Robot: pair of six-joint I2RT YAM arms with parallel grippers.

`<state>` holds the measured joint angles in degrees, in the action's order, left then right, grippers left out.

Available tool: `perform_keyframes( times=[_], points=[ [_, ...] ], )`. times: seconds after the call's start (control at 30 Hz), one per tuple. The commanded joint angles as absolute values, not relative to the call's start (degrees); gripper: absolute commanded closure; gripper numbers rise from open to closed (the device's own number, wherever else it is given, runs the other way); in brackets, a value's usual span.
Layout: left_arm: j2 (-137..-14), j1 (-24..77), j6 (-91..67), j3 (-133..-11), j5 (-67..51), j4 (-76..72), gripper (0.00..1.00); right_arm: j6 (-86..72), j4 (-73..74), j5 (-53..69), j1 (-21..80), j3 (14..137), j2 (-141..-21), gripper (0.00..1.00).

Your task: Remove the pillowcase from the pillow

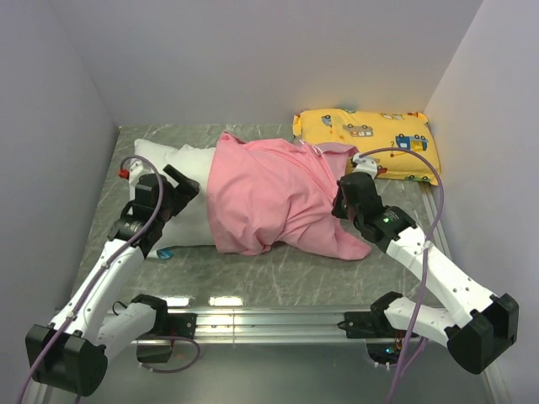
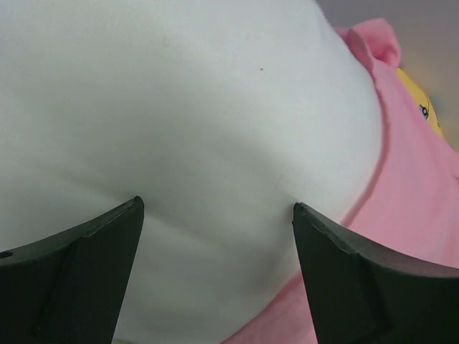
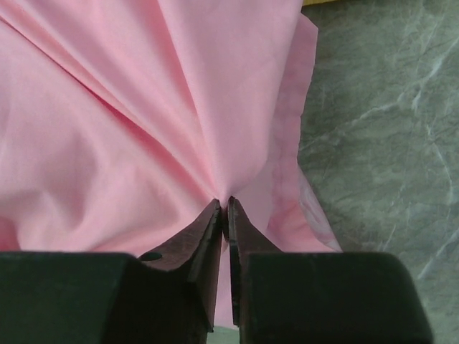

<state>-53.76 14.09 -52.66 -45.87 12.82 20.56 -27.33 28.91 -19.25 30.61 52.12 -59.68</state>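
The pillow (image 1: 173, 158) lies on the desk (image 1: 278, 273), its bare white end toward 9 o'clock, the rest inside the pink pillowcase (image 1: 265, 194) trailing toward 3 o'clock (a yellow pillow (image 1: 362, 135) sits at 1 o'clock). The left jaws stand wide apart against the white end. The right jaws pinch a gathered fold of pillowcase at its 3 o'clock side.

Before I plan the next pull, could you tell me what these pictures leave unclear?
Top view: the pillowcase covers most of the pillow, so its right end is hidden.
Left wrist view: the left gripper is open at the pillow; contact unclear, fingers cut off by the bottom edge.
Right gripper: shut on the pillowcase in its wrist view; in the top view its own wrist hides the fingertips.
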Motion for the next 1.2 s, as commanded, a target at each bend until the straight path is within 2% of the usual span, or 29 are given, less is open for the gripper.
perform_keyframes(
  times=[0.0, 0.1, 0.17, 0.2, 0.27, 0.3, 0.33, 0.37, 0.4, 0.5, 0.67, 0.83, 0.87, 0.9, 0.93, 1.0, 1.13, 1.17],
  points=[
    [-56.23, 15.2, -57.3, -44.03, 13.37, 18.11, 0.09, -26.37, 26.46, -18.9, 30.85, 53.61, -60.82, 0.78],
    [-61.58, 15.56, -58.71, -44.12, 13.27, 17.23, 0.09, -26.28, 26.37, -18.11, 30.94, 54.4, -61.17, 0.57],
    [-64.06, 15.56, -58.89, -44.12, 13.8, 16.79, 0.12, -26.28, 26.37, -16.62, 31.02, 55.11, -60.12, 0.49],
    [-65.55, 15.56, -58.97, -43.69, 13.97, 16.53, 0.23, -26.45, 26.19, -16.18, 31.2, 55.28, -59.68, 0.41],
    [-66.18, 15.56, -58.97, -42.72, 13.19, 13.91, 0.43, -26.37, 25.93, -14.77, 32.95, 55.55, -58.1, 0.36],
    [-66.09, 15.56, -58.97, -41.58, 12.23, 12.76, 0.69, -26.72, 26.01, -14.59, 34.09, 55.81, -57.83, 0.32],
    [-66.01, 15.56, -58.97, -41.05, 12.13, 11.96, 0.83, -27.07, 26.19, -14.76, 35.41, 56.42, -58.01, 0.31],
    [-65.92, 15.64, -59.15, -40.61, 11.87, 11.43, 0.94, -27.33, 26.37, -17.11, 39.16, 56.77, -58.27, 0.3],
    [-65.48, 15.56, -59.24, -40.17, 11.78, 10.64, 1.0, -28.29, 26.72, -18.79, 40.94, 57.21, -58.79, 0.28],
    [-64.78, 15.56, -59.24, -39.73, 11.95, 10.46, 1.0, -29.35, 26.46, -21.0, 45.69, 59.06, -62.22, 0.27],
    [-62.76, 15.56, -57.92, -39.81, 12.83, 10.99, 1.0, -29.53, 25.67, -24.69, 47.37, 61.87, -70.12, 0.26],
    [-61.26, 15.56, -55.73, -42.89, 13.53, 12.48, 0.99, -29.45, 30.06, -32.43, 46.94, 62.41, -73.31, 0.37],
    [-61.17, 15.56, -55.37, -43.24, 13.62, 12.39, 0.99, -29.18, 29.97, -32.43, 46.67, 61.88, -72.6, 0.44],
    [-61.0, 15.47, -55.02, -43.94, 13.88, 12.48, 1.0, -28.83, 29.8, -32.17, 46.23, 61.27, -71.81, 0.66],
    [-60.82, 15.29, -55.02, -44.21, 14.06, 12.57, 1.0, -28.83, 30.06, -31.91, 45.01, 60.56, -69.98, 0.79],
    [-60.91, 14.6, -54.5, -45.26, 13.89, 12.66, 1.0, -28.22, 31.02, -31.9, 43.69, 59.94, -67.86, 1.0],
    [-61.52, 9.25, -53.26, -47.37, 10.12, 13.8, 0.99, -27.07, 33.92, -33.4, 36.95, 58.45, -60.66, 1.0],
    [-61.26, 4.88, -52.91, -47.55, 8.19, 13.62, 1.0, -26.29, 34.45, -32.88, 35.0, 57.93, -59.17, 1.0]
  ],
)
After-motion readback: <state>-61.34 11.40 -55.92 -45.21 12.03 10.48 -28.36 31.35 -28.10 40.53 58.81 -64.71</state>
